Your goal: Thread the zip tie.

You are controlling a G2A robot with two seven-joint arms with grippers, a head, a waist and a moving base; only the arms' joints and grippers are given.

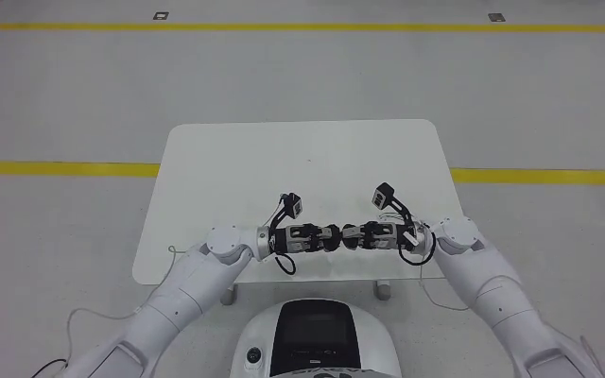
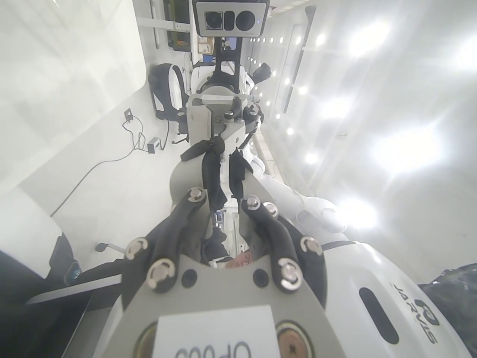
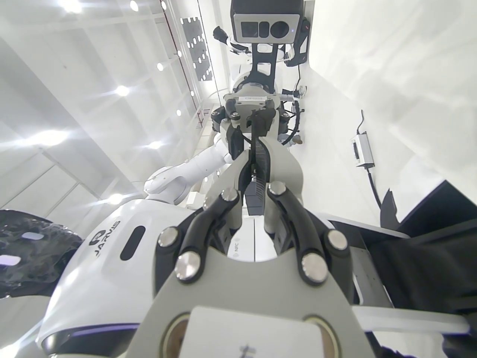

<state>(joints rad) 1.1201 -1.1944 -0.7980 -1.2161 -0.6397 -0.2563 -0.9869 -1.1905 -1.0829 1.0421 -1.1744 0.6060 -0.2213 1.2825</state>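
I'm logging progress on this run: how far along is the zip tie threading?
Done: the right pincer and left pincer meet tip to tip over the table's near edge. In hand: the right one is shut on the black zip tie, which runs toward the left one. Left: whether the tail has entered the head is hidden, so threading and pulling through can't be counted as done.

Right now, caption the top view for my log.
Left gripper and right gripper tip to tip over the table's near edge.
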